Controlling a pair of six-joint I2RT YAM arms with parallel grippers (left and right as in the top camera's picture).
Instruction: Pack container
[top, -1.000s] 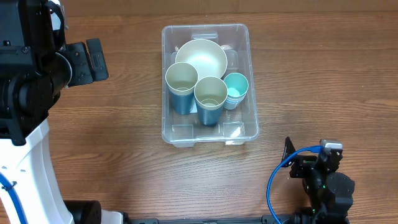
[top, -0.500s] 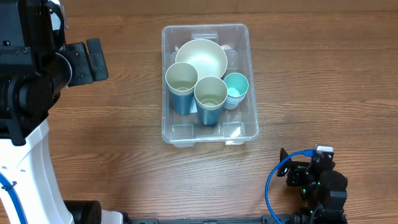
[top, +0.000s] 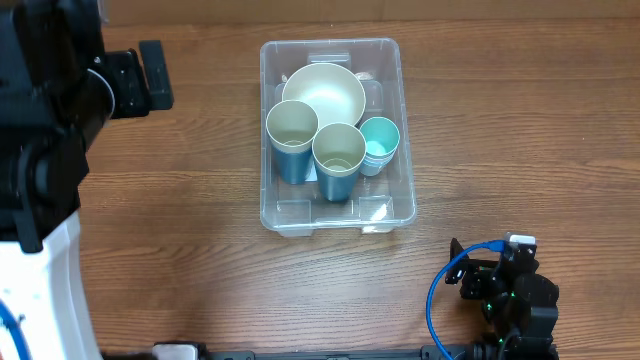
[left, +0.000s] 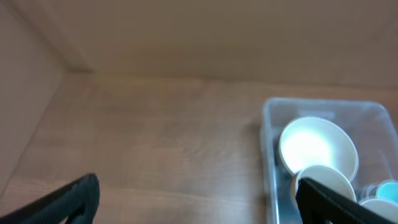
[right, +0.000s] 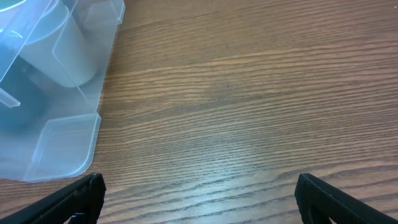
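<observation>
The clear container (top: 404, 126) stands at the table's middle back. It holds a cream bowl (top: 323, 92), two blue cups with cream insides (top: 291, 132) (top: 339, 153), and a stack of small teal cups (top: 379, 140). The container also shows in the left wrist view (left: 268, 134) and the right wrist view (right: 62, 134). My left gripper (left: 198, 198) is open and empty, raised at the far left, well left of the container. My right gripper (right: 199, 194) is open and empty, low over bare wood at the front right, right of the container's corner.
A blue cable (top: 445, 285) loops beside the right arm near the front edge. The left arm's white body (top: 40, 280) takes up the left side. A brown wall (left: 217, 37) backs the table.
The left arm has shifted slightly up and back. The right arm settled a little lower half a second ago and has stayed there. The container's contents have not moved.
</observation>
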